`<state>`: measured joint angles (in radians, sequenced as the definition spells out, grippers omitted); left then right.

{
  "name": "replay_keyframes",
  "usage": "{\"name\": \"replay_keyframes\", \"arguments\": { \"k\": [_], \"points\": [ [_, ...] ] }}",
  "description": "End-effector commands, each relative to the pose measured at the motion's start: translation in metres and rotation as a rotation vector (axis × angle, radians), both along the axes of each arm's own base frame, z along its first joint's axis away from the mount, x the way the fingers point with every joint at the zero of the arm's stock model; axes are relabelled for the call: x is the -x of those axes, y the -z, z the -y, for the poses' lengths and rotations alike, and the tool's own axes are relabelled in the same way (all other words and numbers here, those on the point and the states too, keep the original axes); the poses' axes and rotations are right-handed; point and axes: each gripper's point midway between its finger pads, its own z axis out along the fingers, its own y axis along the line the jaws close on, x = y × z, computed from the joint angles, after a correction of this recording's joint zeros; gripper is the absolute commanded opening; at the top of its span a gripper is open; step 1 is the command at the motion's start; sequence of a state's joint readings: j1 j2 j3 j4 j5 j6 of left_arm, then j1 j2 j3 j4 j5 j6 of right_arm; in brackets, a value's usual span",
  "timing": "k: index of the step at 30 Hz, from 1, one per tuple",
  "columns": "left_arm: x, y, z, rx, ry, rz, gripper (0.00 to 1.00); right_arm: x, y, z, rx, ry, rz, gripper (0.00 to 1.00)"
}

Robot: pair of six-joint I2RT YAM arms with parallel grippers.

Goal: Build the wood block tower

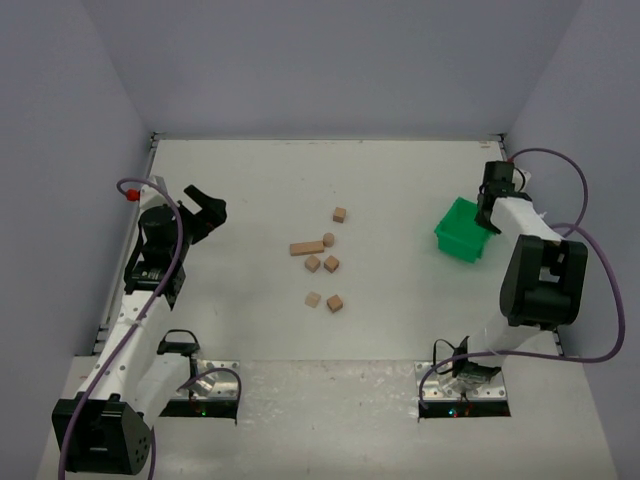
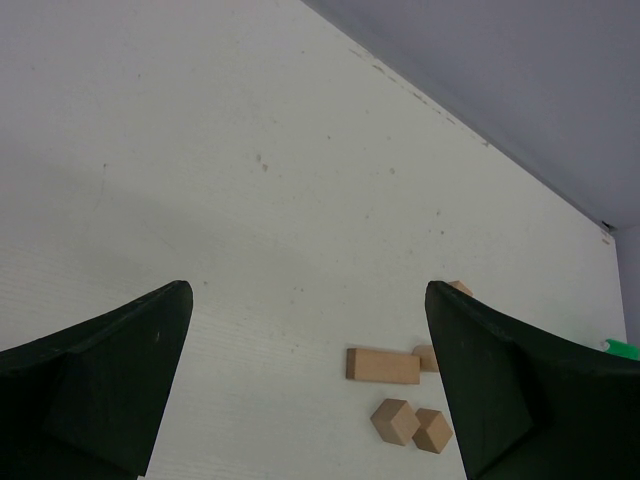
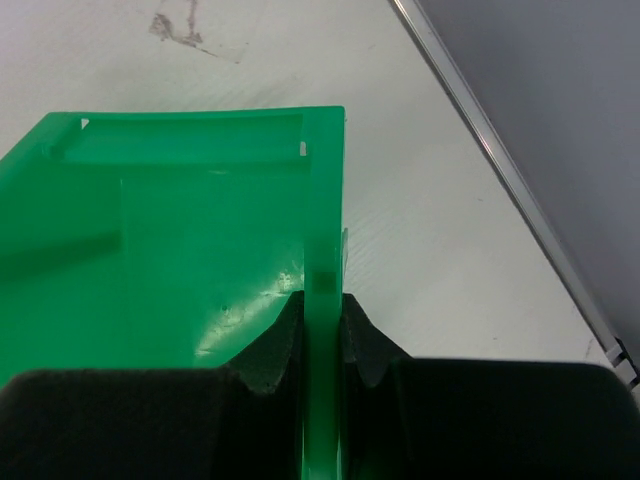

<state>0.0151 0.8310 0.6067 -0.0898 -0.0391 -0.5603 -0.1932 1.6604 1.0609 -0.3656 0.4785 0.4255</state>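
Here, wood blocks [image 1: 313,263] scattered loose, well apart from the left gripper [image 1: 205,200].

A white table [image 1: 400,320] carries six small wooden blocks [image 1: 331,264] and one longer bar [image 1: 307,248] scattered loosely at its centre, with a green bin [image 1: 460,232] near its right edge.

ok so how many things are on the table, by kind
small light-tan wooden blocks: 6
longer light-tan wooden bar: 1
bright green plastic bin: 1
total: 8
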Motion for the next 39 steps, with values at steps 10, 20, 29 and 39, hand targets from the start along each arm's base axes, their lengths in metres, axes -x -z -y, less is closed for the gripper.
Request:
{"name": "replay_keyframes", "arguments": {
  "k": [10,20,29,39],
  "points": [
    [-0.003,-0.011,0.002,0.030,0.002,0.029,1.00,0.002,-0.044,-0.003,0.007,0.007,0.143,0.74],
    [-0.012,0.004,0.052,0.077,0.224,-0.037,1.00,0.001,-0.097,-0.129,-0.171,-0.585,0.406,0.99],
    [-0.018,0.052,0.169,-0.246,0.727,-0.251,1.00,0.049,-0.058,-0.204,-0.294,-0.784,0.447,0.99],
    [-0.095,0.074,0.224,-0.717,1.372,-0.174,1.00,0.075,-0.060,-0.214,-0.357,-0.821,0.512,0.99]
  ]
}}
